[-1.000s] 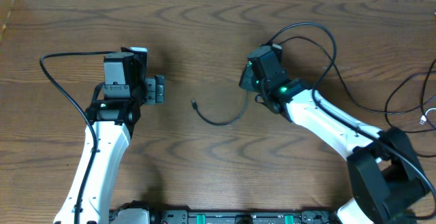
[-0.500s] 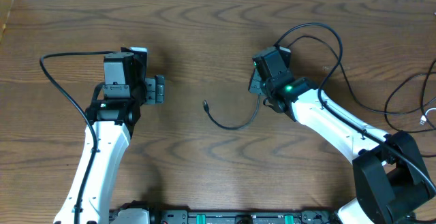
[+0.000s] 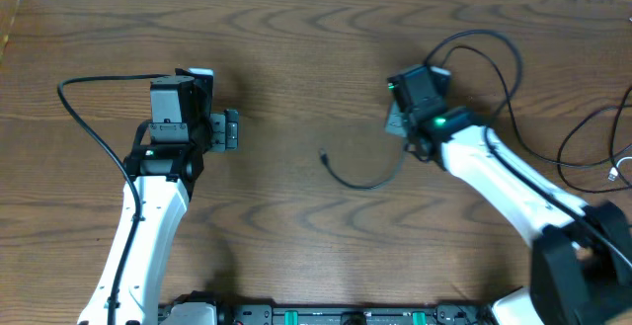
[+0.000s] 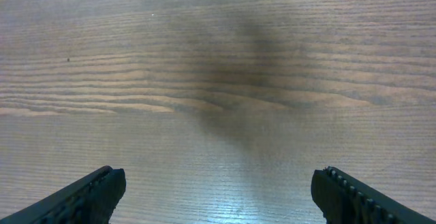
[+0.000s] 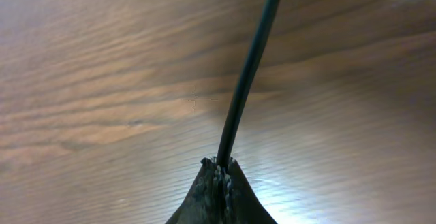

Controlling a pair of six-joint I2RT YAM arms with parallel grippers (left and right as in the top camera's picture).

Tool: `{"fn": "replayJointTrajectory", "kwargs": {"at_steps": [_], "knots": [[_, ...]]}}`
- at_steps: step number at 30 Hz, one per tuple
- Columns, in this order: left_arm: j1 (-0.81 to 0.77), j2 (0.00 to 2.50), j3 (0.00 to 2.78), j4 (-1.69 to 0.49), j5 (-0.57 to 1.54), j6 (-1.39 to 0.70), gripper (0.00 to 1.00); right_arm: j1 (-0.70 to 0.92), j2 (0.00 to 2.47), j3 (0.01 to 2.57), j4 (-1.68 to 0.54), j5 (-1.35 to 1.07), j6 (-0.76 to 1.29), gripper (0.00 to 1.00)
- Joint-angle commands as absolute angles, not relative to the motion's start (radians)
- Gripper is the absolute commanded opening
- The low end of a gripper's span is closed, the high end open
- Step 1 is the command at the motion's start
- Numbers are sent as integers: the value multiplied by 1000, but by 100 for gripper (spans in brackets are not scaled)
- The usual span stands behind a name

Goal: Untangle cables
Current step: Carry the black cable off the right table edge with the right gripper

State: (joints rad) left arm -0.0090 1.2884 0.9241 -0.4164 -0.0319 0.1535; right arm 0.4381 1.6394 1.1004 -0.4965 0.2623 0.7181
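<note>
Our left hand [image 3: 229, 129] hangs wide open over the desk [image 3: 296, 48], holding nothing. Right of centre, 1 black cable [image 3: 360, 184] curls on the wood with its plug end loose, and it is pinched partway along in our fully closed right hand [image 5: 219, 178]. At the far right edge lie more black cords [image 3: 588, 132] and what may be a white cord [image 3: 616, 174]. We judge the held cable not yet separated and that cluster left to sort.

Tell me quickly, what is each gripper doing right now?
Left gripper: open, holding nothing.
Right gripper: shut on the thin black cable.
</note>
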Motion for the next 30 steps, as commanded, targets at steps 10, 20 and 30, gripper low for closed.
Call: {"fn": "replayJointTrajectory", "kwargs": {"at_steps": [10,20,30], "knots": [[-5,1280,920,-419,-37,151,92,136,1219,1098,-733,637,694,1],[-5,1280,920,-419,-37,151,92,-217,1057,1098,-797,645,694,1],[-5,1280,920,-419,-37,151,92,-432,1067,1098,-854,645,693,1]]}}
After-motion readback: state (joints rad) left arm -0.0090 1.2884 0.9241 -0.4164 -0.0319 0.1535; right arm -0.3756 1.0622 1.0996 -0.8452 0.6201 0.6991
